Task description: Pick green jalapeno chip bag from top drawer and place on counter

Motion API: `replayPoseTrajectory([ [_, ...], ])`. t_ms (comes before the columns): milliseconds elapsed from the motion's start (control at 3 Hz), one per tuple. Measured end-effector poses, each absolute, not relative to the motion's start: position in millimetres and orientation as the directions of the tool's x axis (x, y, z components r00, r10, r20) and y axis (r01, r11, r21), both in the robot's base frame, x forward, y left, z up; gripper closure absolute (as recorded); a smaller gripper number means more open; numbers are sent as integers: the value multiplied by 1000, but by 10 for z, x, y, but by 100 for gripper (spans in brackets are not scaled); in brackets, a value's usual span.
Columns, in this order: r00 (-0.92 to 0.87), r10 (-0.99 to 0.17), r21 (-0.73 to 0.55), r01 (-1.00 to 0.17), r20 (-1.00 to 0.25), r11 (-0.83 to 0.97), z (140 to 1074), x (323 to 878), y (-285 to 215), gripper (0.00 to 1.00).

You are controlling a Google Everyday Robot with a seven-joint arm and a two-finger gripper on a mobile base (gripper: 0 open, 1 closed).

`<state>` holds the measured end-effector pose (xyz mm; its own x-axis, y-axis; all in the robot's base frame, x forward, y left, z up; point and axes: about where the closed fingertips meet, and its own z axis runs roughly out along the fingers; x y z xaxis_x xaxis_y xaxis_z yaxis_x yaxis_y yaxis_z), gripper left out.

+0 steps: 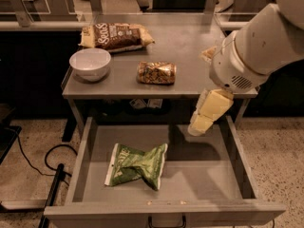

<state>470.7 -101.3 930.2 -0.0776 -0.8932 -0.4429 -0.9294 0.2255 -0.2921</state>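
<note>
Drawer [209, 184]: pulled fully open, nearest the camera, floor bare apart from one item
Bag [137, 165]: lies crumpled on the drawer floor, left of centre, apart from every wall
Gripper [197, 127]: hangs above the drawer's back right part, just under the counter's front edge, to the right of the bag and above it; whether it is open or closed I cannot tell, and nothing is seen in it
Step in hand: reaching for the bag; judged best to travel left and forward, then come straight down over the pinched middle, where the foil is bunched and easiest to grip
In the way: the counter's front edge sits close above the gripper, so lifting out likely calls for pulling forward first; the drawer's right wall is near the arm [256, 46]
Counter [199, 51]: right half bare, a fair spot to set down
Left on the counter: can [156, 72] mid, bowl [90, 64] left, brown bag [116, 35] at the back
</note>
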Motion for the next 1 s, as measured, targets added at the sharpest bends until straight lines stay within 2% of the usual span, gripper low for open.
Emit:
replayPoseTrajectory([
  [333, -57, -878, -272, -940, -475, 208, 9145, 4624, -875, 0],
  [1000, 10, -843, -207, -971, -538, 120, 8404, 4512, -219, 0],
])
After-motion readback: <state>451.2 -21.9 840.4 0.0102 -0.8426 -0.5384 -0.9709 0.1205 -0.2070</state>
